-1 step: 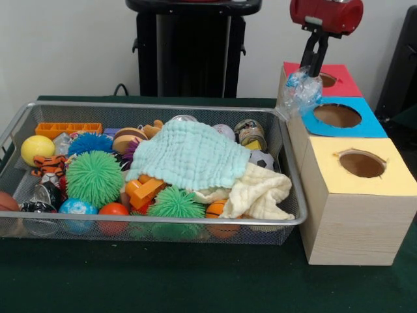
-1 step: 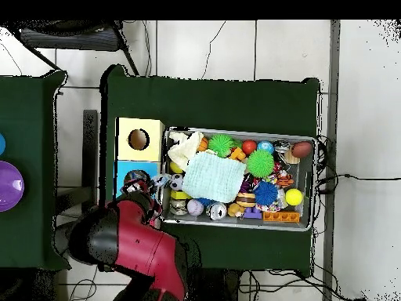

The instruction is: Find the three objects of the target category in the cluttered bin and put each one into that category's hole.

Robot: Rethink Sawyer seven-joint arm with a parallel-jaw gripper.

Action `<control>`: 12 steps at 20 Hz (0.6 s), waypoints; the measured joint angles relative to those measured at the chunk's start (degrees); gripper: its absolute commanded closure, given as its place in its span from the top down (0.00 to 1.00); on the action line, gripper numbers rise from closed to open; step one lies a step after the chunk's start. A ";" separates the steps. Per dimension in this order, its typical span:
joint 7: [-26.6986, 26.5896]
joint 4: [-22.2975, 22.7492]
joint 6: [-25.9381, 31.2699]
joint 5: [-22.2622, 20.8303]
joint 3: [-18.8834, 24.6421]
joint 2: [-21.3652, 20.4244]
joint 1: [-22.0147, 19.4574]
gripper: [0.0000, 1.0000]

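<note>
Right now your claw (image 1: 306,77) is clamped on a clear crinkly bag (image 1: 298,91) with blue print on it, and it hangs over the boxes, at the seam between the red-topped box (image 1: 339,83) and the blue-topped box (image 1: 365,127), just left of their holes. The bag droops below the fingers toward the blue hole (image 1: 337,115), with the red hole (image 1: 328,79) directly behind it; I cannot tell which one you are aiming for.

Judging by the look, this load is light and soft. The film is slippery and floppy, so the pinch holds the wrapper, and its loose end will swing under it. Hold it high on the gathered plastic, and expect the bag to snag on a hole's cut edge if it goes in off-centre.

Meanwhile the wire bin (image 1: 290,163) on the green counter (image 1: 195,280) is full: a pale green cloth (image 1: 189,153) and a cream cloth (image 1: 264,195) cover the middle, with spiky green balls (image 1: 94,176), a yellow ball (image 1: 37,149) and a small soccer ball (image 1: 262,160) around them. The yellow-topped box (image 1: 391,179) sits nearest, its hole empty.
</note>
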 measured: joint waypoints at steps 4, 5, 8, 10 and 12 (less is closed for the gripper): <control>0.31 1.88 -0.05 1.70 0.07 0.07 2.12 0.00; 0.43 2.06 -0.11 2.03 0.07 0.05 2.51 0.00; 1.08 2.61 -0.13 3.47 0.07 0.00 3.80 0.00; 1.36 2.75 -0.13 4.07 0.07 0.01 4.20 0.00; 1.51 2.80 -0.13 4.76 0.07 0.03 4.63 0.00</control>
